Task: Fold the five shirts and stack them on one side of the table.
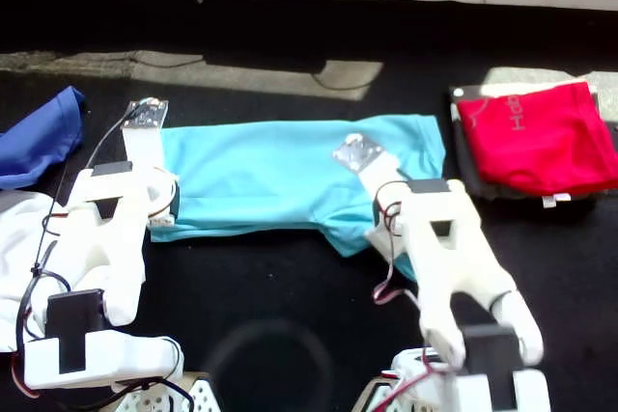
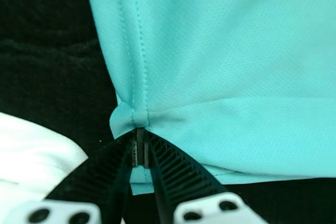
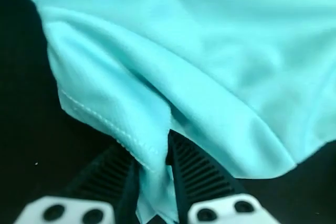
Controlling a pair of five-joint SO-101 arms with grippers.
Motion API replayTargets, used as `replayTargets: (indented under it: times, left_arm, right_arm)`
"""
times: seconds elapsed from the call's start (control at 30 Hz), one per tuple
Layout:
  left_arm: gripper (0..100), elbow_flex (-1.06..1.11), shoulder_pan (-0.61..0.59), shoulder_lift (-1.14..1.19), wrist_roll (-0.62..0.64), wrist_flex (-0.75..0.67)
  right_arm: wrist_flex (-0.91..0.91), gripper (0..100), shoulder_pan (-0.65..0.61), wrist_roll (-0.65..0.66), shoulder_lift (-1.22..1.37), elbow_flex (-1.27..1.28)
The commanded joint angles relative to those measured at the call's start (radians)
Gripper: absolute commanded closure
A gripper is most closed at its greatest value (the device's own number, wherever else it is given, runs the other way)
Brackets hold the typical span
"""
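1. Unfolded stock: a blue shirt (image 1: 39, 137) lies crumpled at the far left of the table (image 1: 261, 306). A white shirt (image 1: 19, 238) lies nearer, beside the left arm.
2. Left gripper (image 2: 139, 141): clamped on the stitched hem corner at the left end of the turquoise shirt (image 1: 280, 176). The jaws are pressed together on the cloth.
3. Work piece: the turquoise shirt lies stretched left to right across the middle of the table. It is mostly flat, with a rumpled flap on its near right side.
4. Right gripper (image 3: 155, 148): pinched on a bunched fold of that near right flap, with cloth between the jaws.
5. Finished stack: a folded red shirt (image 1: 536, 137) rests on a dark garment (image 1: 478, 176) at the far right.

Step in hand, as judged: a fold of the turquoise shirt, with both ends gripped.

Next move: let go of the flap with the right gripper and grip the shirt again further right, while the left gripper holds its end in place.
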Motion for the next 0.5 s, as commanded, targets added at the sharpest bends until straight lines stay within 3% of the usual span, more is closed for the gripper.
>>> replayTargets:
  times: [0.0,0.3,0.47]
  left_arm:
    - [99,0.007,-0.015,0.004,-0.003,-0.017]
    - [99,0.007,-0.015,0.004,-0.003,-0.017]
    - [99,0.007,-0.015,0.004,-0.003,-0.017]
  right_arm:
    - [-0.021,99.2,0.027,0.006,-0.107,-0.079]
    - [-0.087,98.3,0.030,-0.147,0.213,-0.466]
    - [-0.056,82.3,0.021,-0.233,0.484,-0.696]
